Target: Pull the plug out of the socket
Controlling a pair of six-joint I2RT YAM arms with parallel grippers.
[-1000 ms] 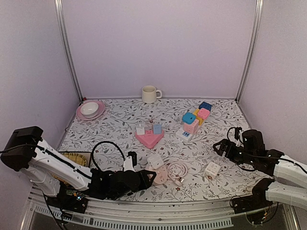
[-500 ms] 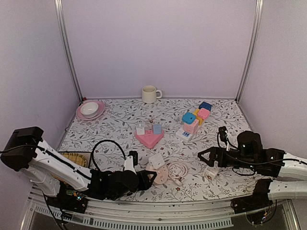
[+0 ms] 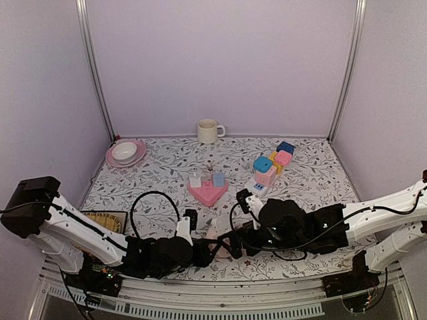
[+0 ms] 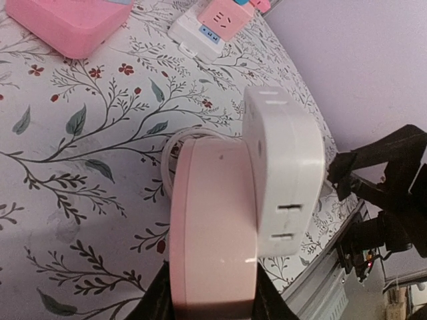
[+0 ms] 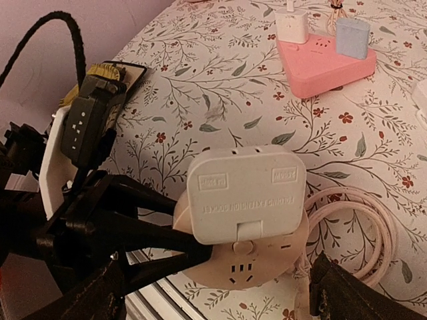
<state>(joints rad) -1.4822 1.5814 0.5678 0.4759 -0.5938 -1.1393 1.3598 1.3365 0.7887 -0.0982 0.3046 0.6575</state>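
Right gripper (image 5: 217, 293) swung in from right: wide open, empty, white plug (image 5: 243, 193) just ahead. Left gripper (image 4: 210, 301) opposite, clamped on pink socket (image 4: 210, 247) at near bench (image 5: 220, 87) edge.

In the lower left of the frame, the left arm (image 3: 77, 228) is showing white shells, black joints and a black left gripper (image 3: 212, 248), a black cable (image 3: 153, 193) looping above. The right arm (image 3: 377, 215), lower right, is showing matching colours.
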